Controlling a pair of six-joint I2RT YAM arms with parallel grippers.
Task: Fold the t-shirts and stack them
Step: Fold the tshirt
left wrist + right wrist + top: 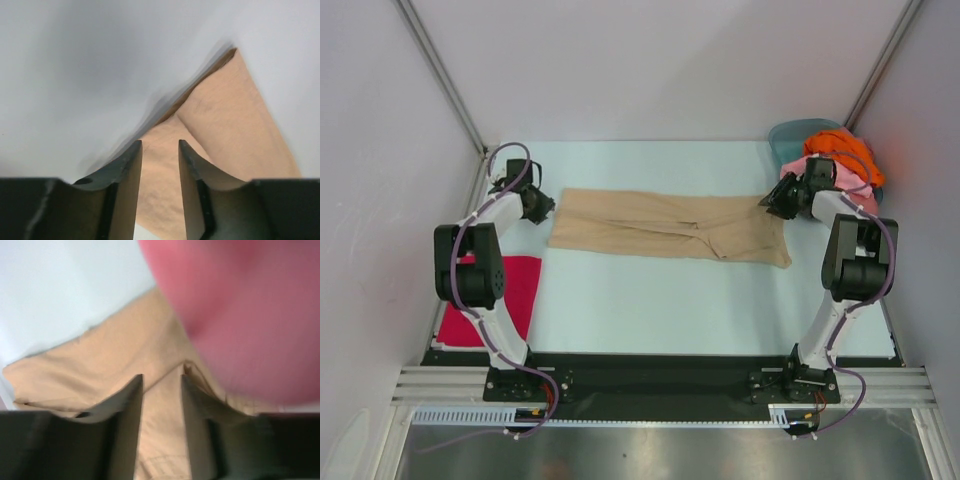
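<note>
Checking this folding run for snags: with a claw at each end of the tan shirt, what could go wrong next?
The pink shirt bulges close beside the right claw; it may catch and drag onto the tan shirt. The tan shirt lies creased near its right end, so the next fold may go crooked. The left arm overhangs the magenta shirt and might ruffle it.

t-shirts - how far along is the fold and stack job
Done, it seems: the magenta-red shirt lies flat and squared at the near left. In hand: the tan shirt is a long folded strip mid-table, with the left tool and right tool open at its two ends. Left: the orange shirt and pink shirt heaped at the teal basin, and any stacking.
</note>
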